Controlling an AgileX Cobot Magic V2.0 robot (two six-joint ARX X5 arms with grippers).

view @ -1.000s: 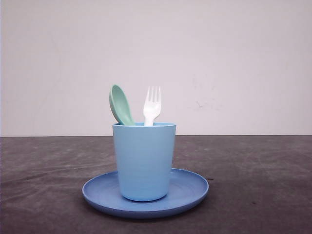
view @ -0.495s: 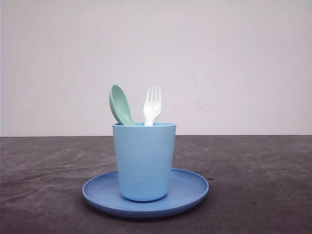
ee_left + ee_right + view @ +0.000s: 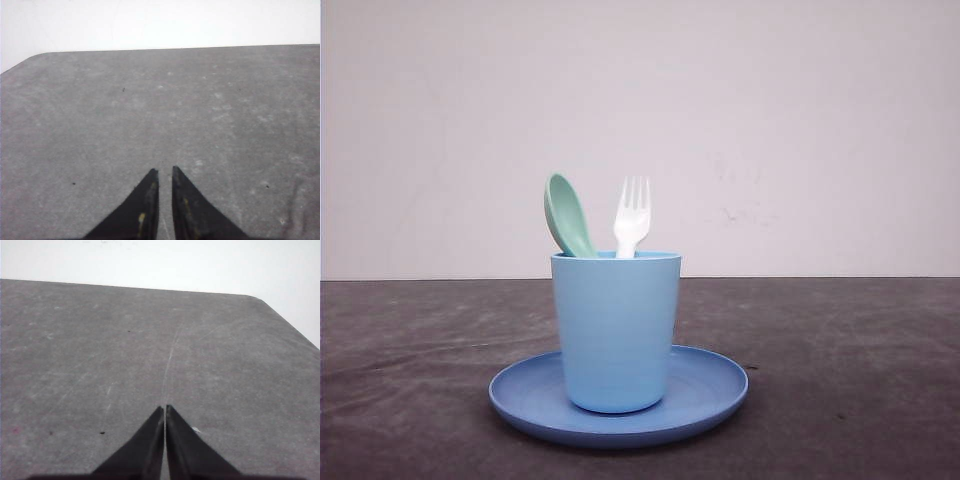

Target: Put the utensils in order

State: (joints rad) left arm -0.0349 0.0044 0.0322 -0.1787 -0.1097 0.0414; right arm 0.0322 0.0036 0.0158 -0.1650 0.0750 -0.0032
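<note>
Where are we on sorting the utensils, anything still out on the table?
Looks done: spoon and fork both stand in the cup, which sits on the plate. Nothing is in hand: left gripper and right gripper are shut and empty over bare table. I see nothing left.

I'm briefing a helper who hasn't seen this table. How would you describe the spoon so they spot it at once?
Find the round blue plate in the middle of the dark table; a light blue cup stands on it. Two utensils stick up out of the cup. The spoon is the left one, pale mint green with an oval bowl, while the fork beside it is white with tines.
</note>
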